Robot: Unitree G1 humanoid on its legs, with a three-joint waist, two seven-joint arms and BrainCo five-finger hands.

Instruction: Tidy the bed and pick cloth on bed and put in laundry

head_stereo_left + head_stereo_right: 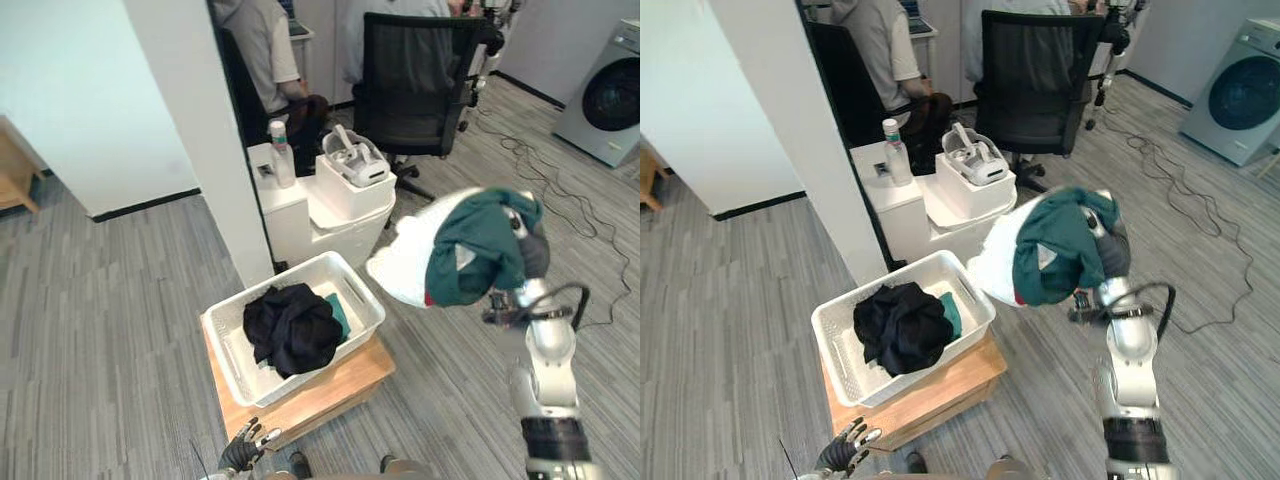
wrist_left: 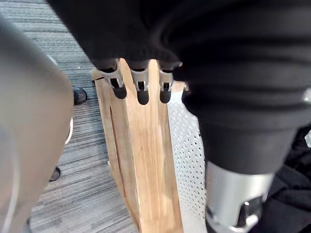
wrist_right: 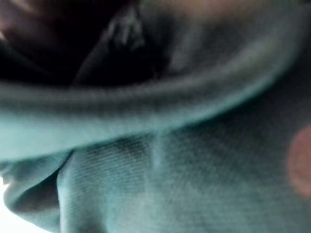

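One green-and-white cloth is draped over the raised right hand, whose grip cannot be told, at 3 o'clock of the white laundry basket, while the left hand is held low at 6 o'clock, fingers relaxed and empty.

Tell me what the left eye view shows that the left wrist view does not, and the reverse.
The left eye view adds the green cloth draped over the raised right robot hand, a chair and a washing machine. The left wrist view adds the small holes in the basket wall. Both show the left robot hand, open and empty, the wooden stand and the basket.
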